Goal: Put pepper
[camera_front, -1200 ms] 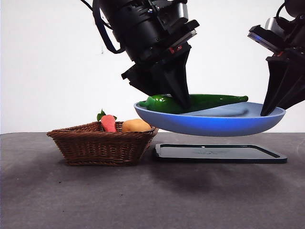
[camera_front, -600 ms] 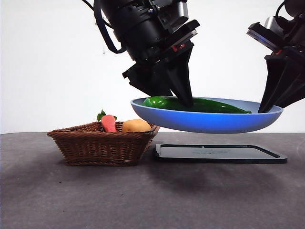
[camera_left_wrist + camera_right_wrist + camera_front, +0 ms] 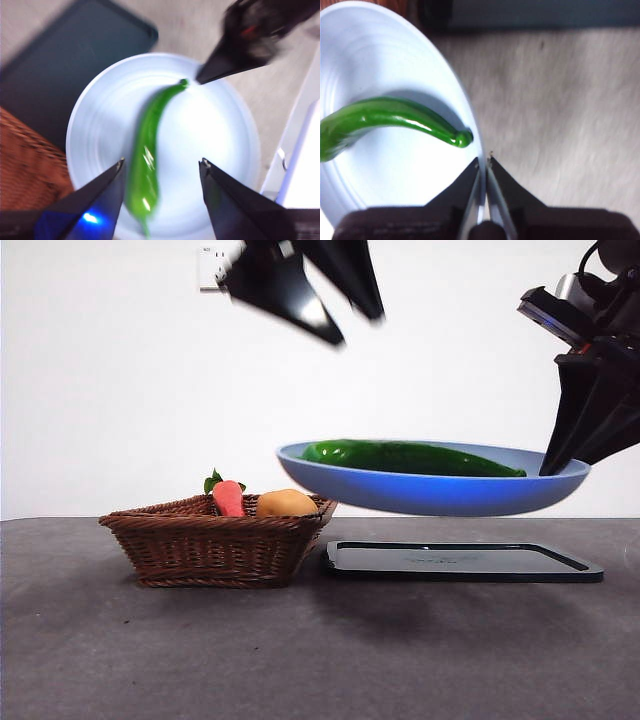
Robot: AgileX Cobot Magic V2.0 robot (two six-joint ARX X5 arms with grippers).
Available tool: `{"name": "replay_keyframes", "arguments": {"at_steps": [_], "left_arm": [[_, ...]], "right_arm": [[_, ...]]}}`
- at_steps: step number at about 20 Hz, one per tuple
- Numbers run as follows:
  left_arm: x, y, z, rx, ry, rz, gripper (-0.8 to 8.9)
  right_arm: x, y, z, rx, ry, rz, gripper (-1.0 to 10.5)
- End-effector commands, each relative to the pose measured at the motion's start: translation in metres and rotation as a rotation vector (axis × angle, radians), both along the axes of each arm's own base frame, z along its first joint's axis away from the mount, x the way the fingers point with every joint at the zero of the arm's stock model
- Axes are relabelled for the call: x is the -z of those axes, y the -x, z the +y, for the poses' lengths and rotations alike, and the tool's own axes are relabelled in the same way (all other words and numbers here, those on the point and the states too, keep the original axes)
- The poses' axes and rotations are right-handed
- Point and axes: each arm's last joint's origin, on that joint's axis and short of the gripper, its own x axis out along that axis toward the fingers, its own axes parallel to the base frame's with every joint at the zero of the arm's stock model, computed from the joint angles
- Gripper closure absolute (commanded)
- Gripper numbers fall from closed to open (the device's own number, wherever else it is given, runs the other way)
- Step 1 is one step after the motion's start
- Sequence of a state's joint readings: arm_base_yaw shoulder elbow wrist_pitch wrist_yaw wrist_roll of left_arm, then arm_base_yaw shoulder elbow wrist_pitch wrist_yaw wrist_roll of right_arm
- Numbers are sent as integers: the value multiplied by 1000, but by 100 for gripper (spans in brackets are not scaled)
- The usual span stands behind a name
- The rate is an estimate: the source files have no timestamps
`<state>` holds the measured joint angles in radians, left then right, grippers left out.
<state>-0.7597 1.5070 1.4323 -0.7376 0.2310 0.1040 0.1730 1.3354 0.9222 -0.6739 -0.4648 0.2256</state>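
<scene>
The long glossy dark-green pepper [image 3: 410, 457] lies across the blue plate [image 3: 430, 495], which hangs in the air above the black tray [image 3: 460, 560]. It also shows in the left wrist view [image 3: 147, 150] and the right wrist view [image 3: 385, 117]. My right gripper [image 3: 562, 465] is shut on the plate's rim [image 3: 481, 165] at its right side and holds it up. My left gripper [image 3: 330, 310] is open and empty, high above the plate, blurred by motion; in its wrist view [image 3: 160, 167] its jaws stand apart over the pepper.
A brown wicker basket [image 3: 215, 540] stands at the left with an orange-red carrot [image 3: 228, 497] and a yellow-orange item [image 3: 286, 503] in it. The black tray lies flat to its right, under the plate. A white wall is behind.
My left gripper has let go of the pepper and risen well above the plate. The pepper now lies loose on the plate. The right gripper and plate have held still.
</scene>
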Motion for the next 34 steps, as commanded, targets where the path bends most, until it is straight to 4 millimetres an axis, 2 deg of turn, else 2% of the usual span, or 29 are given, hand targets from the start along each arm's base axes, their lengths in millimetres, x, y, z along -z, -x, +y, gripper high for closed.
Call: {"name": "replay_keyframes", "arguments": {"at_steps": [1, 4, 9, 13, 17, 24, 32, 34], "left_arm": [[-26, 13, 15, -10, 58, -55, 553], [-54, 32, 41, -29, 125, -126, 553], [-86, 67, 72, -28, 209, -214, 553], [-96, 81, 85, -34, 249, -244, 553], [-97, 85, 88, -41, 252, -233, 553], [-96, 85, 88, -44, 246, -225, 553], [-96, 85, 88, -45, 244, -225, 553], [-96, 85, 88, -46, 244, -224, 553]], "right_arm": [[-12, -13, -10, 74, -28, -48, 941], [-23, -34, -25, 139, -29, -79, 941], [-26, -91, -39, 223, -43, -63, 942], [-7, -133, -43, 249, -36, -17, 942], [23, -159, -47, 279, 8, 29, 942], [60, -173, -50, 291, 15, 80, 941], [67, -166, -50, 251, 57, 144, 941], [68, -166, -51, 262, 90, 145, 906]]}}
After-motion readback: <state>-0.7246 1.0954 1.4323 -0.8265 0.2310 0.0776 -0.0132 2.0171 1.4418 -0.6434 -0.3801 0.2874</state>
